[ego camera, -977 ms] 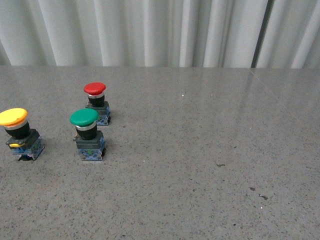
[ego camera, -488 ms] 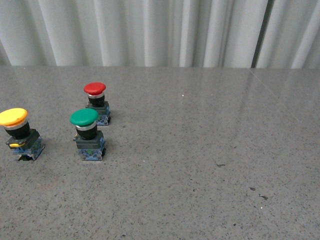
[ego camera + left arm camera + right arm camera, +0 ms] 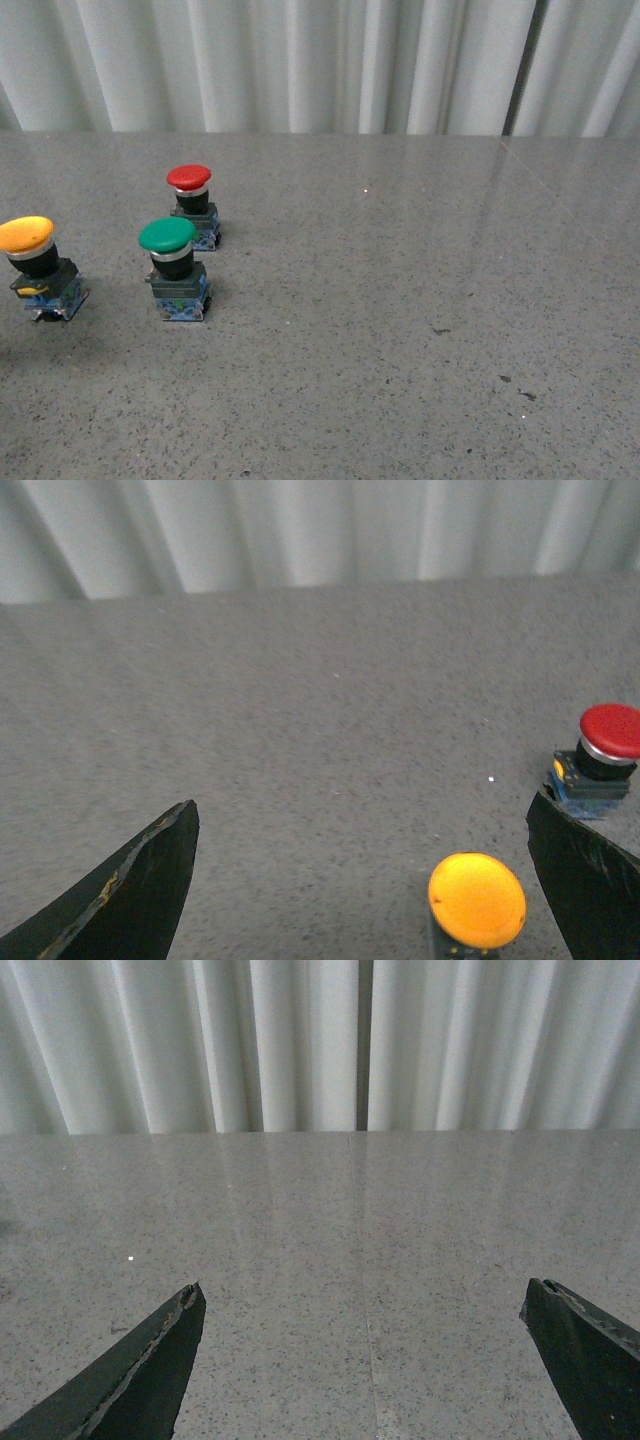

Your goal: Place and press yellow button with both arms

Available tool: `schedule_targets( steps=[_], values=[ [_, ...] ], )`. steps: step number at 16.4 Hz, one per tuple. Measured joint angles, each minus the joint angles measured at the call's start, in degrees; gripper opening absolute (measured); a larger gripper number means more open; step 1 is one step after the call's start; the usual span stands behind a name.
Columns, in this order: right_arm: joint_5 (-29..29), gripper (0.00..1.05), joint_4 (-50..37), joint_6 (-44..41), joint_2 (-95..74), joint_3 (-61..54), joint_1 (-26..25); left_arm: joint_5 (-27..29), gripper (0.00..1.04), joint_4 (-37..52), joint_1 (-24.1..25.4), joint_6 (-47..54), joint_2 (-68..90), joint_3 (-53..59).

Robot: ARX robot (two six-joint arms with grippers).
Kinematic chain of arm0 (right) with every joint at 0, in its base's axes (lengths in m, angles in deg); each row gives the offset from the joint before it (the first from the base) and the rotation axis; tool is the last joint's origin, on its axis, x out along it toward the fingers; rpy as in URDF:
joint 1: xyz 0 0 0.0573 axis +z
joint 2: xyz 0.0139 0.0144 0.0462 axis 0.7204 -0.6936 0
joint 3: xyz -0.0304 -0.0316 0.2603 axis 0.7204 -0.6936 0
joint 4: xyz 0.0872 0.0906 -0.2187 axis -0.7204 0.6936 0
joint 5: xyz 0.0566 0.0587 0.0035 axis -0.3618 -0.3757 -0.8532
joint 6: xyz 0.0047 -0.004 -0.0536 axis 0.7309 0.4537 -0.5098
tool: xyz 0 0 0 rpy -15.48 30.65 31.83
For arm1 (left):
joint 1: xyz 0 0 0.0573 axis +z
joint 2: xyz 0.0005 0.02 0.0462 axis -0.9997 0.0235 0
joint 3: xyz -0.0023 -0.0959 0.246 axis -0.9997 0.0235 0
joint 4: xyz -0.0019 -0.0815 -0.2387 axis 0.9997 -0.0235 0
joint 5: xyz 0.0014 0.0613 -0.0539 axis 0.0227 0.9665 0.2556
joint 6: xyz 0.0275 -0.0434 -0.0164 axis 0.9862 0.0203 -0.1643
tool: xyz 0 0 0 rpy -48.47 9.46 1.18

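The yellow button (image 3: pixel 33 263) stands upright on the grey table at the far left of the front view, yellow cap on a black body and blue-grey base. Only a sliver of my left arm shows in the front view. In the left wrist view the yellow button (image 3: pixel 477 900) sits between my left gripper's (image 3: pixel 365 880) open black fingers (image 3: pixel 130 895), closer to one finger, and the gripper is above it and empty. My right gripper (image 3: pixel 365 1360) is open and empty over bare table, with its black fingertips (image 3: pixel 140 1370) wide apart.
A green-capped button (image 3: pixel 175 268) stands just right of the yellow one, and a red-capped button (image 3: pixel 192 205) stands behind it; the red one also shows in the left wrist view (image 3: pixel 605 755). White curtains (image 3: pixel 320 60) hang behind the table's far edge.
The yellow button sits very slightly further left in the front view than a second ago. The green and red buttons have not moved.
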Motion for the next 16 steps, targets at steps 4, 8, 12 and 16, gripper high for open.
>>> schedule_targets(
  steps=[4, 8, 12, 16],
  values=[
    [0.0, 0.98, 0.0, 0.0, 0.0, 0.0, 0.0, -3.8, 0.98, -3.0, -3.8, 1.2, 14.5, -8.5],
    [0.0, 0.98, 0.0, 0.0, 0.0, 0.0, 0.0, -3.9, 0.98, -2.1, -3.5, -0.2, 18.3, -6.8],
    [0.0, 0.98, 0.0, 0.0, 0.0, 0.0, 0.0, -4.4, 0.98, 0.7, -2.4, -1.1, 19.8, -4.2],
    [0.0, 0.98, 0.0, 0.0, 0.0, 0.0, 0.0, -4.3, 0.68, 1.2, -1.2, -0.9, 20.2, -3.5]
  ],
)
